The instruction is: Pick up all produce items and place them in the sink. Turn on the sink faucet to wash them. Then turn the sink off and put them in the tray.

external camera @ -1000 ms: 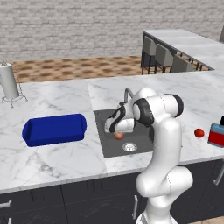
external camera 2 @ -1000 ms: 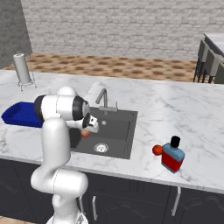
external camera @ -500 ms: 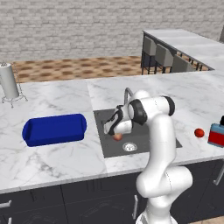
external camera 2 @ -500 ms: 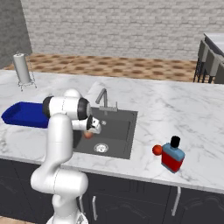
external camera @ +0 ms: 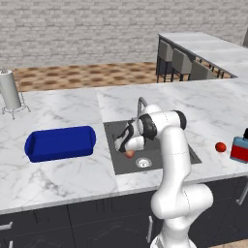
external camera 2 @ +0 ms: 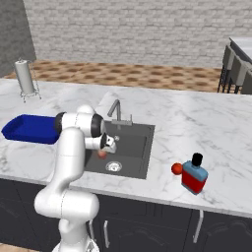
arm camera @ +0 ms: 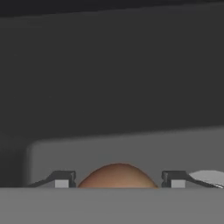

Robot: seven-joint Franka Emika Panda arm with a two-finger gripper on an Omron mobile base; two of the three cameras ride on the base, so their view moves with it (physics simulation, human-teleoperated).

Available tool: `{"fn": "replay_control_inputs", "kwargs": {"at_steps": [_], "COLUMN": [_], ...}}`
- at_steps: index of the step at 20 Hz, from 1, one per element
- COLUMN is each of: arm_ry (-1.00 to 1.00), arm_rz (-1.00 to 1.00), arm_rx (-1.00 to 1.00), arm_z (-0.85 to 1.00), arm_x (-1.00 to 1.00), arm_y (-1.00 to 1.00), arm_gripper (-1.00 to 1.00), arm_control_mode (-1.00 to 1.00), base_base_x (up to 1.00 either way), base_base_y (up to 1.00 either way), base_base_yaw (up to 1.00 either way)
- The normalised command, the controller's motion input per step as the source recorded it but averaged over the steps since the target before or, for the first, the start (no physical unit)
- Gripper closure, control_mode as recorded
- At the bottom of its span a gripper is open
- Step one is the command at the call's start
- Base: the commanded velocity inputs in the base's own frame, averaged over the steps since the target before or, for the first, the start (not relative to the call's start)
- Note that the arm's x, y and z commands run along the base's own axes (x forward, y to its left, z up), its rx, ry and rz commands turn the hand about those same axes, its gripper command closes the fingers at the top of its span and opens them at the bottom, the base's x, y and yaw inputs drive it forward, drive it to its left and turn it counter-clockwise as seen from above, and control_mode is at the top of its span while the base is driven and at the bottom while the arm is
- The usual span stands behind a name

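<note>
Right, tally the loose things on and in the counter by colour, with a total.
Red or orange-red: 2, apple in the sink, tomato
Blue: 1, tray
Red and blue: 1, bottle
White: 1, roll on stand
Total: 5

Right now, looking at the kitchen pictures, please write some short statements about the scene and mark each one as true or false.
1. The blue tray holds a fruit. False: nothing lies in it.
2. The gripper is inside the sink. True.
3. The orange-red fruit sits between the fingertips. True.
4. The red fruit is already in the sink. False: it lies on the counter beside the red-and-blue box.
5. Water runs from the faucet. False: none shows.
</note>
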Motion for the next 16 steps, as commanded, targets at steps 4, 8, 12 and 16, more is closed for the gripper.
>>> {"fn": "replay_control_inputs", "kwargs": {"at_steps": [4, 8, 12, 16], "arm_ry": [0.00, 0.00, 0.00, 0.00], "arm_rz": [0.00, 0.00, 0.00, 0.00], "arm_rx": [0.00, 0.00, 0.00, 0.00], "arm_z": [-0.33, -0.24, -0.07, 0.00], "arm_x": [0.15, 0.16, 0.07, 0.05], "arm_y": [-0.07, -0.08, -0.21, -0.15], "arm_gripper": [1.00, -1.00, -1.00, -1.00], "arm_control_mode": [-1.00, -1.00, -1.00, -1.00], "base_base_x": [0.00, 0.00, 0.00, 0.00], "base_base_y": [0.00, 0.00, 0.00, 0.00], "base_base_yaw": [0.00, 0.00, 0.00, 0.00]}}
